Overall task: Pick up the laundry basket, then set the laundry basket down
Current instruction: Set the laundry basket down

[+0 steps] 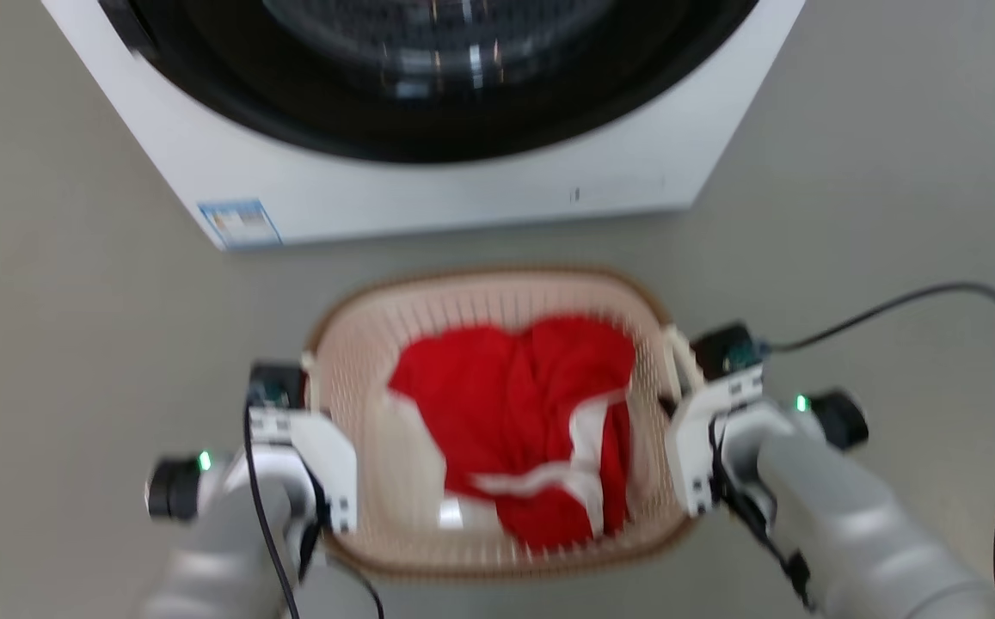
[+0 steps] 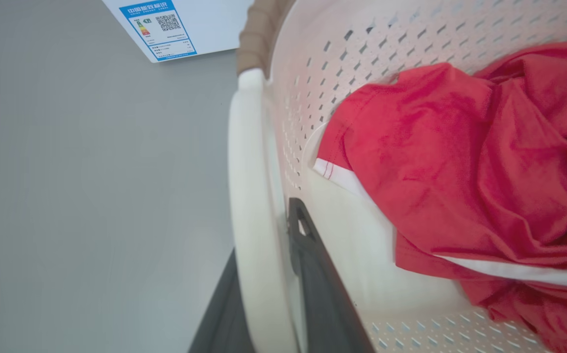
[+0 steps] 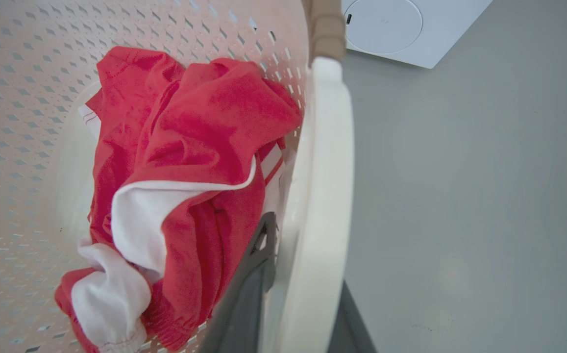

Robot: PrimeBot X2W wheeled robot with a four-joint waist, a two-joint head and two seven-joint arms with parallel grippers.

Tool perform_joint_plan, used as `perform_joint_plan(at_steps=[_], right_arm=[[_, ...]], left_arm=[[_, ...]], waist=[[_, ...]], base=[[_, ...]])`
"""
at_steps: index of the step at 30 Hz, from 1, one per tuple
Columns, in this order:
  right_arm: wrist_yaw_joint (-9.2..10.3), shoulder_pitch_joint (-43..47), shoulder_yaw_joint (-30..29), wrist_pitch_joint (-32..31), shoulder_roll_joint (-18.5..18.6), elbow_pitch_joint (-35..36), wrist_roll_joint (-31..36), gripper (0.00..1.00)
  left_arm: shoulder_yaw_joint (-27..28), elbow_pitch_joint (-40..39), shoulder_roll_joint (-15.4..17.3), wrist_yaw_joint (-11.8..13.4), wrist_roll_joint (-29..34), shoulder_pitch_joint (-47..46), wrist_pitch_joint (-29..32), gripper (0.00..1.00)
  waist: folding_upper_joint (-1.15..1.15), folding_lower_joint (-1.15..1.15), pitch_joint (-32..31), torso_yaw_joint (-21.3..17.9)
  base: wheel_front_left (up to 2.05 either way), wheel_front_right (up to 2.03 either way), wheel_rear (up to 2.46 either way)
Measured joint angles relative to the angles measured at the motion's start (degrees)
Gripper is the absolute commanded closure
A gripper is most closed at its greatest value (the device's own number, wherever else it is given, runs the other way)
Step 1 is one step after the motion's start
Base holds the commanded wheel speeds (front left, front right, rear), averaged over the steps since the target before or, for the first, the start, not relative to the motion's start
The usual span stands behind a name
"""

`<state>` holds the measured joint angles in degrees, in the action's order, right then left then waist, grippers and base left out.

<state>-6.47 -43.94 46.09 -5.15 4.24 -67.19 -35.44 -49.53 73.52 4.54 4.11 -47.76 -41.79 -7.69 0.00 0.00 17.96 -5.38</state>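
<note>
Left pincer (image 2: 263,230), right pincer (image 3: 308,250) each clamped on laundry basket (image 1: 497,279) side handles (image 2: 249,196), one per side for level lift. Basket, red garment (image 1: 506,413) inside, just before washing machine (image 1: 428,189).

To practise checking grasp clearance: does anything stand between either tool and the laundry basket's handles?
Nothing visible does. The left tool straddles the left handle and the right tool the right handle of the laundry basket; the red garment lies inside.
</note>
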Motion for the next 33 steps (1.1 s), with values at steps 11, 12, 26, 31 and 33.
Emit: perform_joint_plan(at_steps=[11, 12, 26, 31, 33], right_arm=[[0.0, -14.78, -4.09, 7.87, 0.07, -2.35, 3.05, 1.0], [0.0, -15.85, -4.79, 8.48, 0.08, -2.89, 3.35, 1.0], [-0.09, -23.54, -10.59, 14.02, -0.03, -6.79, 6.66, 1.0], [-0.09, -24.82, -11.57, 14.82, -0.02, -6.98, 7.51, 1.0], [-0.09, -24.87, -12.22, 15.08, -0.04, -7.08, 8.05, 1.0]], left_arm=[[-0.2, 0.02, 1.29, 0.02, 2.42, -16.5, -4.53, 1.0], [-0.21, 0.02, 1.18, 0.19, 2.55, -17.72, -4.71, 1.0], [0.78, -1.43, 1.57, 1.11, 4.5, -25.71, -6.78, 1.0], [1.9, -3.76, 2.4, 1.99, 5.33, -26.01, -6.99, 1.0], [2.36, -4.42, 2.66, 2.01, 5.9, -26.01, -6.97, 1.0]], waist=[[0.0, 0.0, 19.49, -0.18], [0.0, 0.0, 21.14, -0.11], [0.0, 0.0, 35.0, 1.97], [0.0, 0.0, 36.09, 2.33], [0.0, 0.0, 36.34, 2.4]], base=[[0.0, 0.0, 0.0], [0.0, 0.0, 0.0], [0.0, 0.0, 0.0], [0.0, 0.0, 0.0], [0.0, 0.0, 0.0]])
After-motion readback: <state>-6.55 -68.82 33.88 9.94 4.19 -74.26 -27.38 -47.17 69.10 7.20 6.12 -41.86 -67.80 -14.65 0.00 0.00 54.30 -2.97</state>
